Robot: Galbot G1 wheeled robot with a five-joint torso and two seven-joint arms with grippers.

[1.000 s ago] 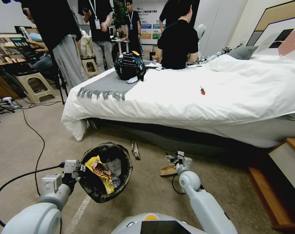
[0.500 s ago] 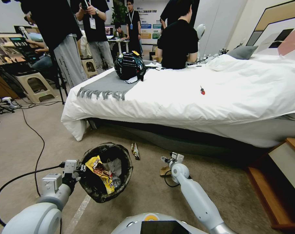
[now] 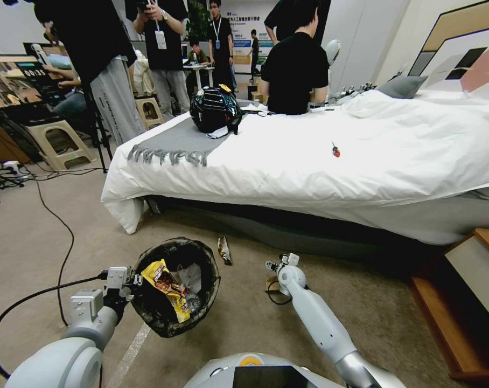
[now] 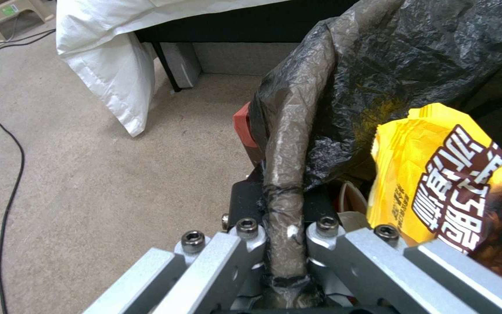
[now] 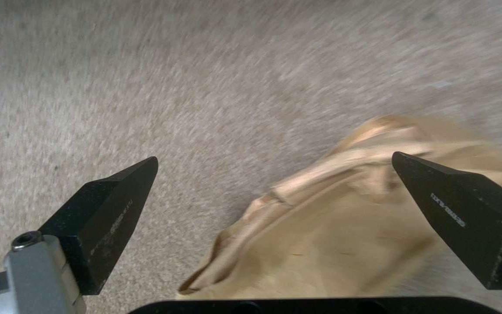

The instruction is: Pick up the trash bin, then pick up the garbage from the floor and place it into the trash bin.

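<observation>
My left tool (image 4: pixel 286 244) is clenched on the bag-wrapped rim of the trash bin (image 3: pixel 174 288), holding it off the floor beside my base with a yellow snack wrapper (image 3: pixel 166 285) already inside. My right tool (image 5: pixel 274 192) hangs released, its tips spread wide just above the brown paper scrap (image 5: pixel 344 218) on the carpet (image 5: pixel 146 65) near the bed (image 3: pixel 309 161). The scrap appears to sit off-centre toward one tip, so I judge I should centre, descend to the carpet, then pinch a raised fold.
</observation>
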